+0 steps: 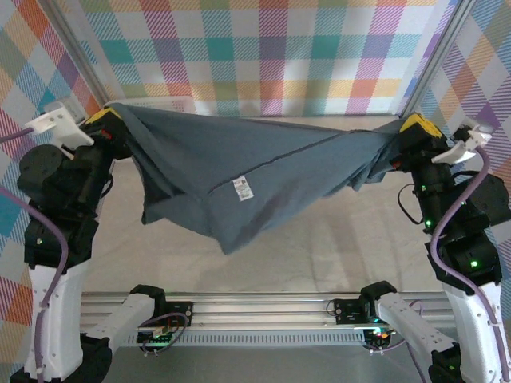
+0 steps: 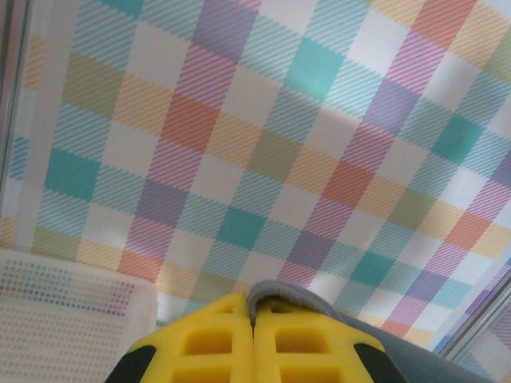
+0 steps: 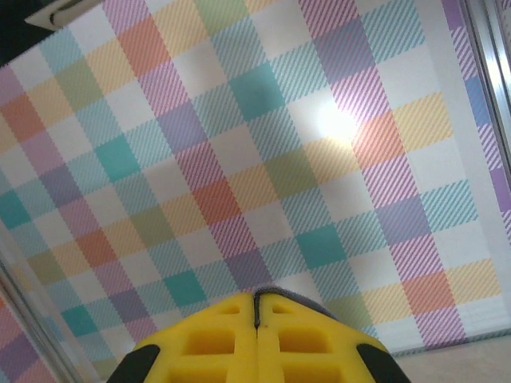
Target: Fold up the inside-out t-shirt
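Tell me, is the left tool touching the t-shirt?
Touching. The left wrist view shows the grey t-shirt cloth clamped in the shut left tool, emerging at its yellow tips.

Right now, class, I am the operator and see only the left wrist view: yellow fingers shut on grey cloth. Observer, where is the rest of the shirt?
Observer: From the top, the shirt is strung from the left tool across to the right side, sagging in the middle.
Operator: Is the right tool gripping it?
Observer: Yes, the right tool is shut on a grey edge.
Operator: Any marker on the cloth?
Observer: A white tag shows near the middle.
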Motion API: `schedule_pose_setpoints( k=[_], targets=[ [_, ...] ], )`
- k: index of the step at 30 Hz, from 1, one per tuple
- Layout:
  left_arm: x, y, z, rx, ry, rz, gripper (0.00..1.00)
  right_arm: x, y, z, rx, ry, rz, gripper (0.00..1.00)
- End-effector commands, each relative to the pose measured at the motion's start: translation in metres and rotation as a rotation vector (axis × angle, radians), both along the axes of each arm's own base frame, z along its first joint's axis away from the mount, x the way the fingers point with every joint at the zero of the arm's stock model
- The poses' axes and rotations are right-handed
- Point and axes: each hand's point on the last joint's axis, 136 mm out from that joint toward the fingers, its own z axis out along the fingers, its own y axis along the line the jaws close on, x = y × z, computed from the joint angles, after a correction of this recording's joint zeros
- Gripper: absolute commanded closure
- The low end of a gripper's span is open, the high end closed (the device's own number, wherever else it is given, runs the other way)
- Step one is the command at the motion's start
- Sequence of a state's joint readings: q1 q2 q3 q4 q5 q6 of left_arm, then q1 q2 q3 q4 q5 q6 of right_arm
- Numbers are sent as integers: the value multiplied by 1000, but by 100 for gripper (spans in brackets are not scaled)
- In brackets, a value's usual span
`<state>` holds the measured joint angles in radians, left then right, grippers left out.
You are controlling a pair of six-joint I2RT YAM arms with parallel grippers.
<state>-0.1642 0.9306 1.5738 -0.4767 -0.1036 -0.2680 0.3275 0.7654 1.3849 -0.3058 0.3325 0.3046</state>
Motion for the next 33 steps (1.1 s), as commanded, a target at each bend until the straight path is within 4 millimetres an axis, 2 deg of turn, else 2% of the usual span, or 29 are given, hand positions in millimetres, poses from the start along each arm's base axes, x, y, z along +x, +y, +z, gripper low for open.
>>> schedule_pose_setpoints(
  k=[1,4,6,7,8,10,11,12,13,14,15,17,19,20,21,23,24,26,28,29,30,31,33],
  targets=[
    [11,4,-2,20,12,26,100,8,-7,8,-23,-12,-59,100],
    [28,0,-19,31,65,20,100,19,-3,8,-50,19,-64,100],
    [47,-9,-42,11,126,-18,100,27,13,13,-89,28,5,100],
    [55,-12,-56,-2,164,-31,100,32,26,15,-119,28,63,100],
    [66,-14,-82,-16,231,-31,100,38,47,16,-165,30,166,100],
    [75,-7,-129,-19,351,24,100,52,97,2,-234,92,419,100],
    [73,1,-147,-22,381,73,89,60,126,-15,-239,151,574,100],
    [69,8,-162,-24,393,113,70,66,153,-34,-216,219,728,100],
    [64,14,-166,-28,376,140,55,70,178,-53,-191,272,848,100],
    [57,19,-167,-36,349,161,44,70,208,-77,-182,316,978,100],
    [50,23,-166,-42,325,178,38,66,240,-104,-202,354,1072,100],
    [41,26,-161,-52,300,186,36,50,296,-156,-303,419,1208,100],
    [40,21,-165,-69,325,164,36,34,339,-198,-369,517,1328,99],
    [43,15,-169,-77,346,136,36,28,353,-211,-374,573,1383,91],
    [49,7,-174,-86,373,91,35,27,361,-216,-367,625,1408,80],
    [59,-11,-188,-83,434,5,33,34,359,-220,-368,692,1360,57],
    [66,-19,-198,-74,481,-35,33,40,349,-220,-381,697,1285,51],
    [77,-39,-218,-52,576,-127,33,56,314,-221,-362,691,1084,45],
    [86,-74,-241,10,678,-281,36,70,261,-234,-252,727,855,42],
    [87,-90,-255,48,732,-338,36,74,232,-246,-191,774,740,42],
    [89,-107,-270,95,795,-385,36,73,197,-268,-130,861,589,42],
    [88,-124,-287,144,855,-429,34,65,157,-294,-80,968,401,42],
    [88,-147,-322,192,952,-464,28,30,99,-343,-47,1129,160,41]
  ],
)
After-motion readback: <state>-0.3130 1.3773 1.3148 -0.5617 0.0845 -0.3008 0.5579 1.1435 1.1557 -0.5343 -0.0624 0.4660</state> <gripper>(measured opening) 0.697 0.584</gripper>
